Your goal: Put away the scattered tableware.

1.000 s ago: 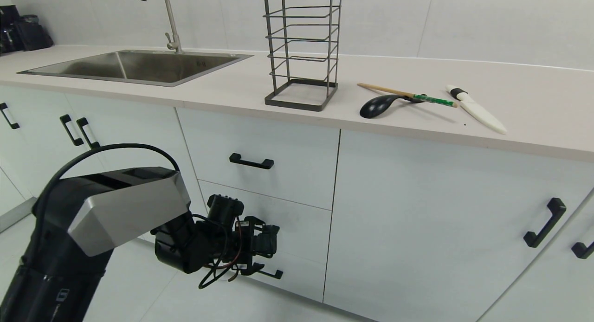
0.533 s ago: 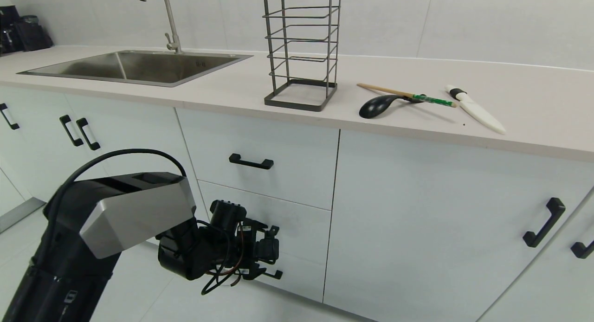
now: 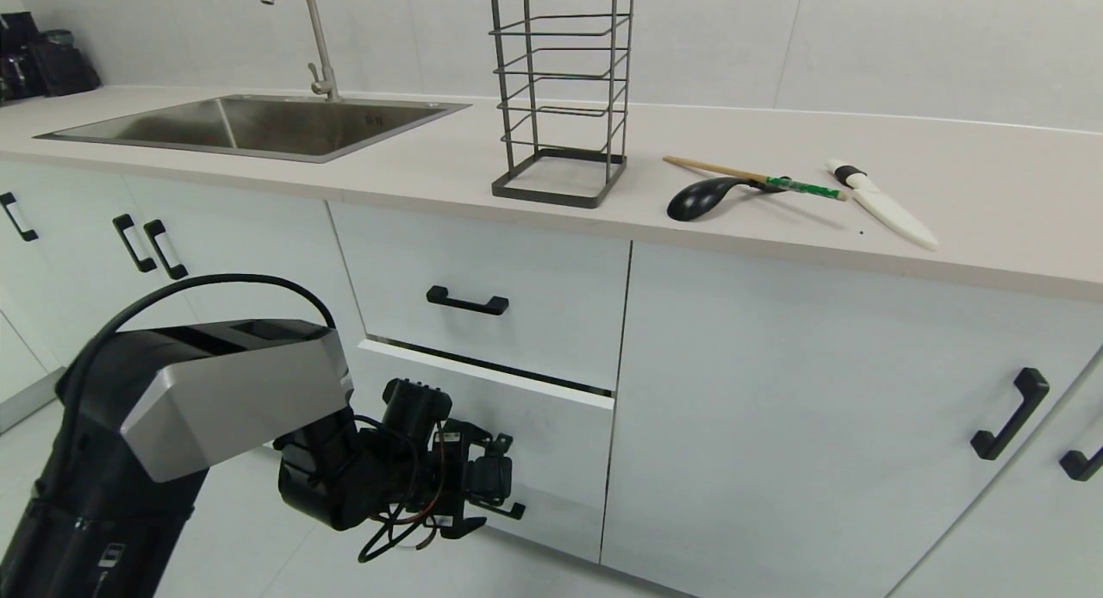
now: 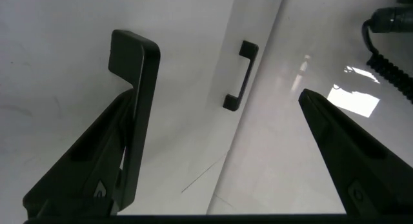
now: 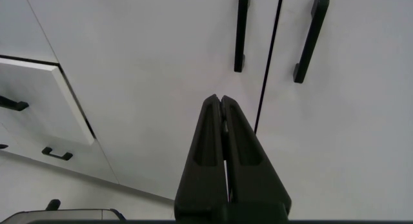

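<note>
My left gripper (image 3: 504, 482), jaws spread, hooks the handle (image 4: 143, 88) of the lower drawer (image 3: 526, 408) at 6 o'clock, right gripper (image 5: 221, 102) clenched empty; drawer-opening step, I judge, needing a straight outward pull before fetching spoon (image 3: 700, 198), chopsticks (image 3: 750, 176) and knife (image 3: 886, 206) off the counter (image 3: 991, 193) at 1 o'clock.

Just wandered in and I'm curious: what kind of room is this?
A kitchen, most likely. A steel sink with a tap is set into a long countertop, white cabinets with black handles run beneath it, and a spoon and a knife lie on top.
</note>
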Robot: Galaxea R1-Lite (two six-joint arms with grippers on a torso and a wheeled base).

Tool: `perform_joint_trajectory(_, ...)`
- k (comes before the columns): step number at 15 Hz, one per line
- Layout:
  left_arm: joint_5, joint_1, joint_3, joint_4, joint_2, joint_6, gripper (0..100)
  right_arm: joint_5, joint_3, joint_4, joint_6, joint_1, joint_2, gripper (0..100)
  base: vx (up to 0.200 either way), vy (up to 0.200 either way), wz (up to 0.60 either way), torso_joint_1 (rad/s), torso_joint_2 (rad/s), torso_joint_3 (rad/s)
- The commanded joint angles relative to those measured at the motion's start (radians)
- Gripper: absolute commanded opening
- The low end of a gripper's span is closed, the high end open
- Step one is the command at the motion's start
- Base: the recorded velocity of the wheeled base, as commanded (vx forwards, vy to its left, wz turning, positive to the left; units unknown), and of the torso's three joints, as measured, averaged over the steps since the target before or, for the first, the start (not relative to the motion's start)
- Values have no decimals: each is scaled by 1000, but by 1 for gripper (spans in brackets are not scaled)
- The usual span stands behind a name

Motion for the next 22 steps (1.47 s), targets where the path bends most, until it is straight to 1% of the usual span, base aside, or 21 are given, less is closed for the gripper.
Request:
perform_joint_trajectory(1,2,2,22,-4,-15,0,100,0,1,0,0,0,1,0,0,0,0,0,0,0)
perform_joint_trajectory(4,2,10,70,-3,-93,-2,100,0,-1,0,0,0,1,0,0,0,0,0,0,0)
perform_joint_trajectory(6,2,10,134,0,-192,-5,100,0,-1,0,0,0,1,0,0,0,0,0,0,0)
perform_joint_trajectory(8,2,10,223,11,-350,-9,100,0,-1,0,0,0,1,0,0,0,0,0,0,0)
perform_joint_trajectory(10,2,4,282,49,-486,-25,100,0,-1,0,0,0,1,0,0,0,0,0,0,0)
perform_joint_trajectory(11,2,-2,289,95,-558,-32,100,0,-1,0,0,-2,1,0,0,0,0,0,0,0)
perform_joint_trajectory(12,2,-2,289,146,-621,-32,100,0,-1,0,0,0,1,0,0,0,0,0,0,0)
perform_joint_trajectory(13,2,-2,289,163,-638,-32,100,0,-1,0,0,-2,1,0,0,0,0,0,0,0)
perform_joint_trajectory(14,2,1,285,244,-706,-32,100,0,-1,0,0,-2,1,0,0,0,0,0,0,0)
perform_joint_trajectory(16,0,8,266,249,-716,-35,100,0,-1,0,0,0,1,0,0,0,0,0,0,0)
perform_joint_trajectory(18,0,22,220,249,-692,-35,100,0,-1,0,0,0,1,0,0,0,0,0,0,0)
perform_joint_trajectory(20,-1,27,162,246,-637,-35,100,0,-1,0,0,0,1,0,0,0,0,0,0,0)
perform_joint_trajectory(21,-1,28,151,246,-621,-35,100,0,-1,0,0,0,1,0,0,0,0,0,0,0)
perform_joint_trajectory(22,-3,41,133,243,-560,-35,100,0,-1,0,0,0,1,0,0,0,0,0,0,0)
